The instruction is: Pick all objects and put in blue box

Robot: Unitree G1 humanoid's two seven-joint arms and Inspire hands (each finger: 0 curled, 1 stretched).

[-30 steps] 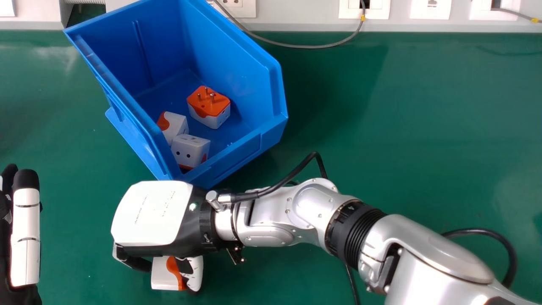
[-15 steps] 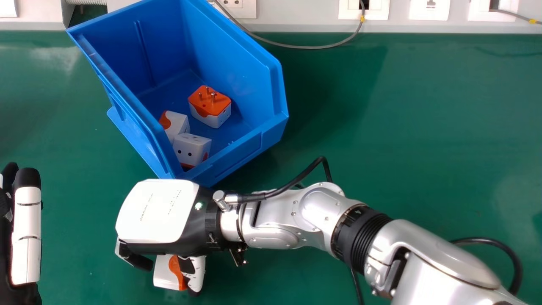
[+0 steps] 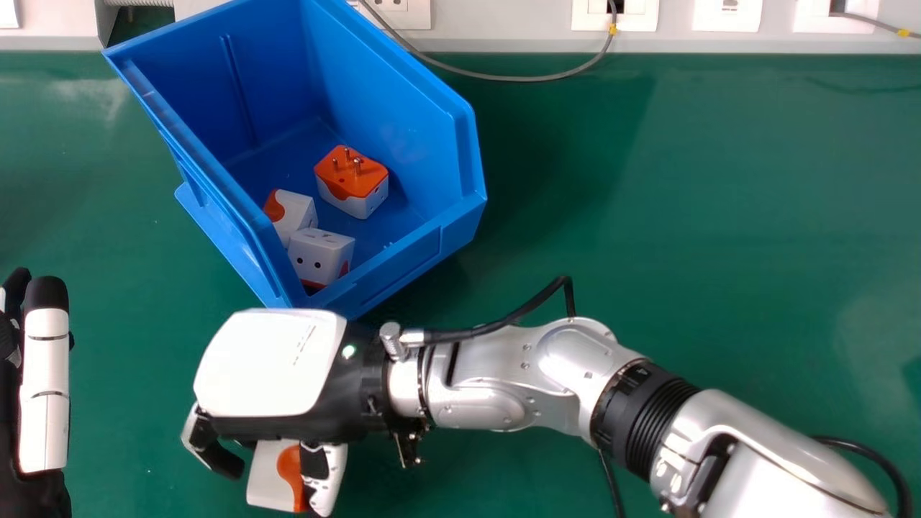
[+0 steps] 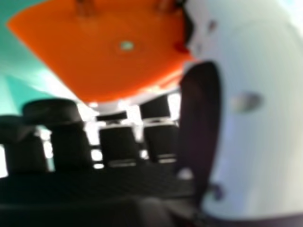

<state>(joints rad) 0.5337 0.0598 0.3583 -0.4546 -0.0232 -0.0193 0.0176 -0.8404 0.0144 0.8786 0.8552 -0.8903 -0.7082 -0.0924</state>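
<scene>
A boxy white plug adapter (image 3: pixel 270 478), its orange end bearing metal pins, tilts beneath the robot's right hand (image 3: pixel 270 363), held between curled fingers and thumb. Both are just outside the blue bin (image 3: pixel 403 108), on its near side; three similar adapters (image 3: pixel 352 183) lie inside. The hand is back up, its silver arm (image 3: pixel 554 381) slanting in from lower right. The left hand (image 3: pixel 44 388), fingers straight, is at the left edge.

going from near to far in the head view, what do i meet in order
White-and-orange adapter held in the right hand → blue box → sockets along the wall
</scene>
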